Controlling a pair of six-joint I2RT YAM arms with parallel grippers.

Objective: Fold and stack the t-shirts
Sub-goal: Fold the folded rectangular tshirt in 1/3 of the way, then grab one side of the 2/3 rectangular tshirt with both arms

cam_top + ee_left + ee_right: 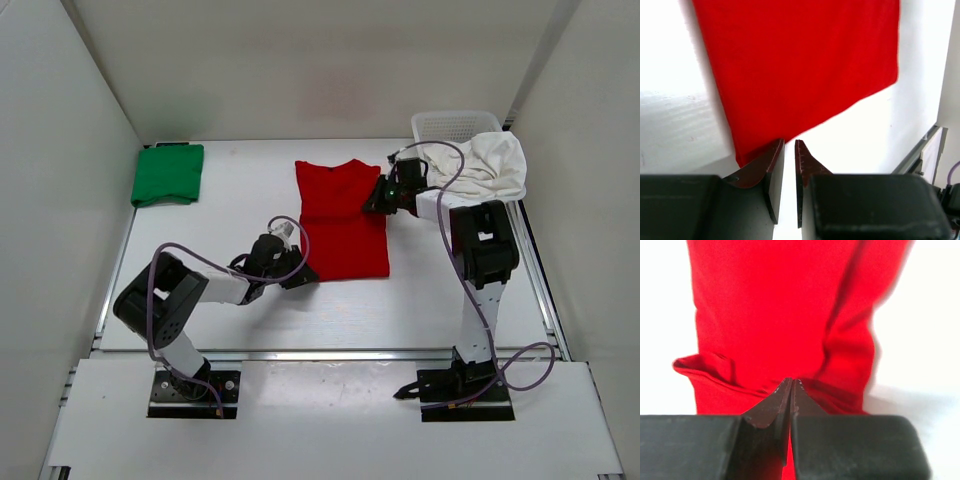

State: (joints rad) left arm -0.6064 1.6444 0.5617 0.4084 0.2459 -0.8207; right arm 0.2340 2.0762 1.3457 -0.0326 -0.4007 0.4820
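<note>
The red t-shirt (340, 225) lies flat in the middle of the table, narrowed lengthwise, collar toward the back. My left gripper (300, 278) is at its near left corner; in the left wrist view the gripper (789, 142) has a narrow gap showing bare table, and the red t-shirt's (800, 65) corner touches the left finger's tip. My right gripper (378, 203) is at the shirt's right edge; in the right wrist view it (791, 381) is shut on a fold of the red t-shirt (780, 305). The green t-shirt (168, 173) lies folded at the back left. The white t-shirt (490, 165) is draped over the basket.
A white plastic mesh basket (450, 122) stands at the back right corner under the white t-shirt. White walls enclose the table on the left, back and right. A metal rail runs along the table's right edge (920, 150).
</note>
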